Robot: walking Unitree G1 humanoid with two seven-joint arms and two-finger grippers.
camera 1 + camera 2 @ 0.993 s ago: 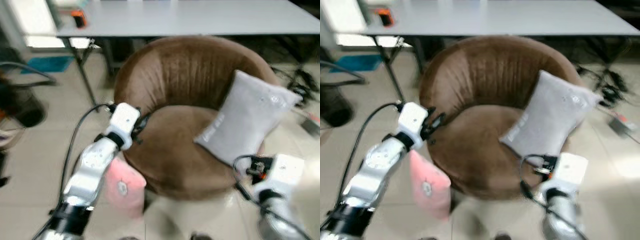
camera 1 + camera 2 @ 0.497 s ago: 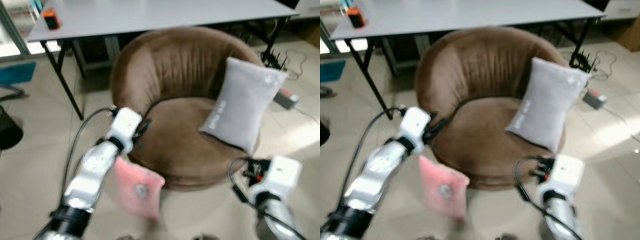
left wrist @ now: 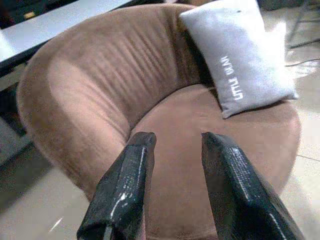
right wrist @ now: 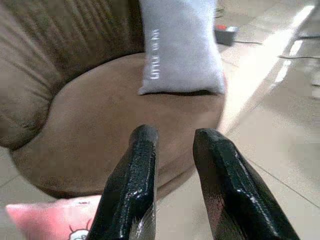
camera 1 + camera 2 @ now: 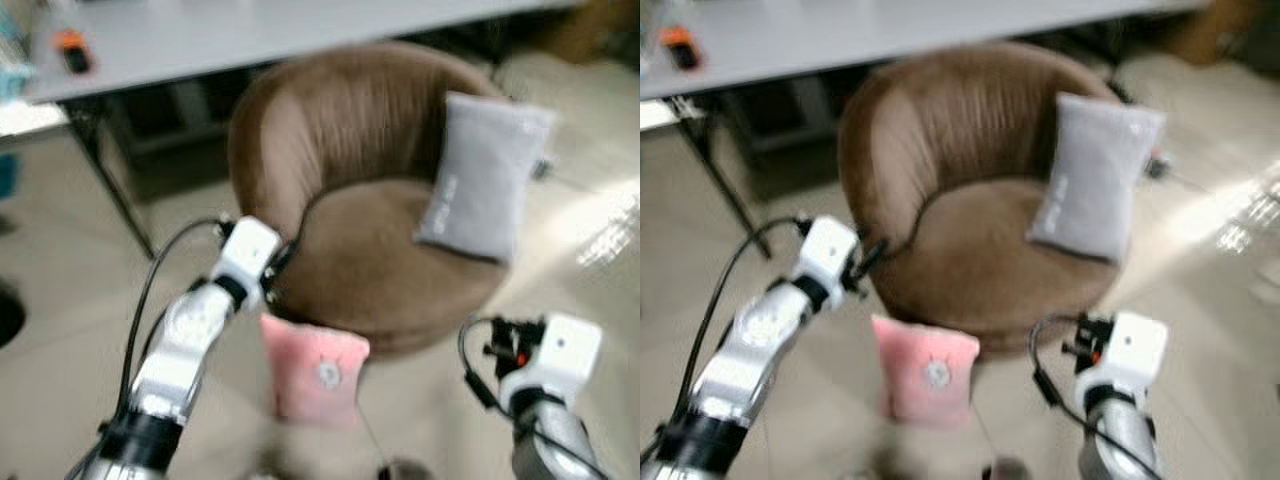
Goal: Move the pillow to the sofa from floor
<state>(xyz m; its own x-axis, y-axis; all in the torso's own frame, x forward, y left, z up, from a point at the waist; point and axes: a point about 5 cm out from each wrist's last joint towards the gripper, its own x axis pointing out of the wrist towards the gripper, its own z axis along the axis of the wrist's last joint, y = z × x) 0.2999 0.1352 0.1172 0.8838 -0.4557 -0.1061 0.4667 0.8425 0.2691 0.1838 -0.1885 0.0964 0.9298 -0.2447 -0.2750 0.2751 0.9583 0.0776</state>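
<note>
1. On the floor (image 5: pixel 60 300), just before the sofa's front edge, a pink pillow (image 5: pixel 313 371) stands upright with a small print on its face.
2. The sofa (image 5: pixel 370 200) is a round brown tub seat; a grey pillow (image 5: pixel 478 175) leans against its back on the robot's right side, with a line of white letters down it.
3. The left gripper (image 3: pixel 172 145) is held out in front of the sofa's left rim, above and to the left of the pink pillow; its fingers (image 3: pixel 125 187) are spread with nothing between them.
4. The right gripper (image 4: pixel 172 137) is low on the right, near the sofa's front, with its fingers (image 4: pixel 135 180) also apart and holding nothing; the pink pillow's top edge shows to the left of them in the right wrist view.
5. Behind the sofa stands a grey counter (image 5: pixel 250 30) on dark legs, with a small orange thing (image 5: pixel 72 46) on its left end.
6. The head views are blurred.
</note>
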